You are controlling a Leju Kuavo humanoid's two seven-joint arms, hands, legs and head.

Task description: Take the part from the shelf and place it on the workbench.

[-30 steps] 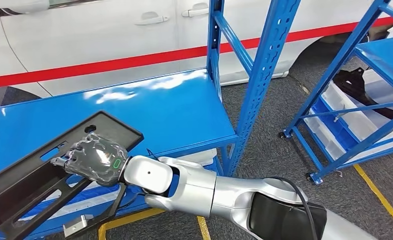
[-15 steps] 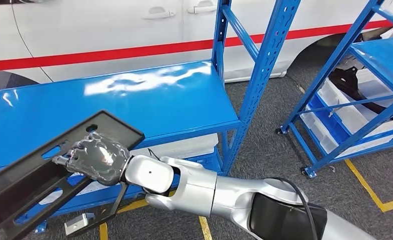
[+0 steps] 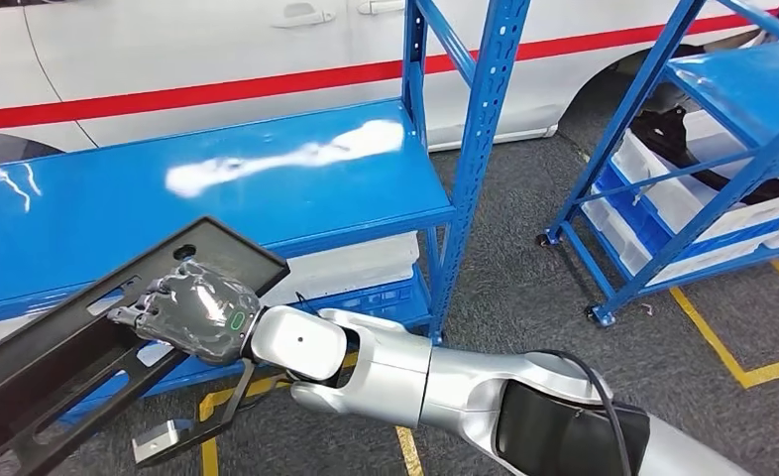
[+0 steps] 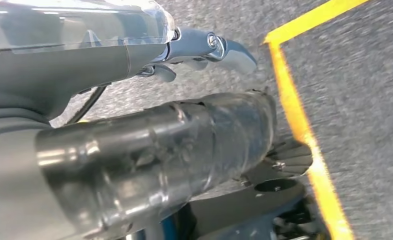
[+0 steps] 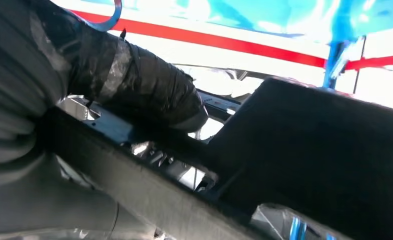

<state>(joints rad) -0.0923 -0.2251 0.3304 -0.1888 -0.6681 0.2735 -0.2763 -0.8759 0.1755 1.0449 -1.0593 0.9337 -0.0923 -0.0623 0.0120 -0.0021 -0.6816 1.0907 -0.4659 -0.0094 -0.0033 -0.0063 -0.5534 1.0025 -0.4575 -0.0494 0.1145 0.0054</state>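
Our right hand has its fingers clamped on the long black part, whose long axis runs diagonally over the blue shelf; left-hand fingers: open, holding nothing.

Bright, even light — white glare streaks the blue shelf; both wrist views are blurred, the right backlit.

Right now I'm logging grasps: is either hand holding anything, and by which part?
The right hand grips the long black slotted part over its lower rail, near the wider end. The left hand appears to hold nothing.
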